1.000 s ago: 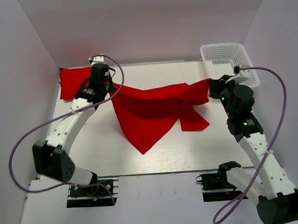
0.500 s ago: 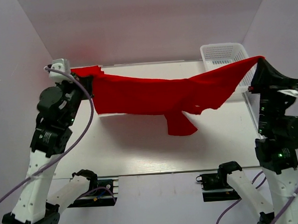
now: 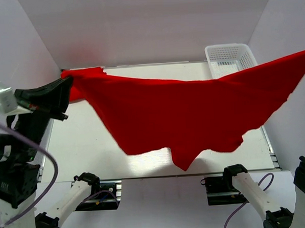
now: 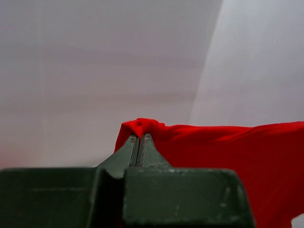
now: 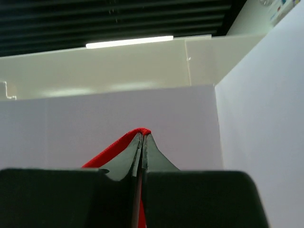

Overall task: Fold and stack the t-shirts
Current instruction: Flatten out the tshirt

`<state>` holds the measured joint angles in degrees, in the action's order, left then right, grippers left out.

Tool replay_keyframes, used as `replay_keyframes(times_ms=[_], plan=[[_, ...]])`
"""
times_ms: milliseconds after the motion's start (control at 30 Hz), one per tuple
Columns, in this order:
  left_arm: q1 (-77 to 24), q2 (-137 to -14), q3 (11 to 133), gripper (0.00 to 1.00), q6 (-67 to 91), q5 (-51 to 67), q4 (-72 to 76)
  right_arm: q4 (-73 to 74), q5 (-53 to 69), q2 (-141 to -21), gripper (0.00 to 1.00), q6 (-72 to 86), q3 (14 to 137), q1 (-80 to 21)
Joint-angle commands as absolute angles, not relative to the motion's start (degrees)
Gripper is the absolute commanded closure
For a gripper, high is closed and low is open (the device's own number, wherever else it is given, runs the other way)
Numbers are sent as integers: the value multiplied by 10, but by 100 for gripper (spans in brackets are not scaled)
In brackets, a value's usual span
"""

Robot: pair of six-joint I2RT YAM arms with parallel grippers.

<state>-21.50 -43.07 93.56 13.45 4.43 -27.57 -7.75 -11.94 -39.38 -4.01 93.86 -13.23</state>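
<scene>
Viewing top external: one red t-shirt (image 3: pixel 193 112) stretched wide in the air above the bench (image 3: pixel 82 148), spanning the frame from left side to right edge.
Shirt shape: top edge runs between two raised corners and dips toward the middle. The lower hem hangs uneven, with its lowest point over the bench's near edge, about centre.
Left tool (image 3: pixel 67 87): raised high at the left, fingers pointing right, tips at the shirt's left corner.
Right end: shirt corner runs off the frame's right edge, so the grip point is not in this view.
Far-left bench corner: more red cloth behind the held corner. Cannot separate it from the held shirt.
Basket (image 3: pixel 231 51): white mesh, far-right bench corner, partly hidden by the shirt's upper edge.
Left wrist: fingers pressed together, pinching a bunched fold of red cloth at the tips. Shirt runs off to the right, white wall behind.
Right wrist: right tool (image 5: pixel 142 137) fingers pressed together, clamping a narrow red shirt edge at the tips. Cloth trails down-left, with white walls and a ceiling light strip behind.
</scene>
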Motion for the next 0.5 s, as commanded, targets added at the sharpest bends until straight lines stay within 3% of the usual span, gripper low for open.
replay_keyframes(times_ms=[0,200,467], plan=[[-212,-443,956,100,132,83,-276,-126,-129,-415,100,-77,974,-132],[-212,-491,974,100,164,26,-315,-140,-173,-486,100,-92,969,-133],[-212,-617,872,100,221,-146,-332,-154,-210,-634,100,-62,849,-131]])
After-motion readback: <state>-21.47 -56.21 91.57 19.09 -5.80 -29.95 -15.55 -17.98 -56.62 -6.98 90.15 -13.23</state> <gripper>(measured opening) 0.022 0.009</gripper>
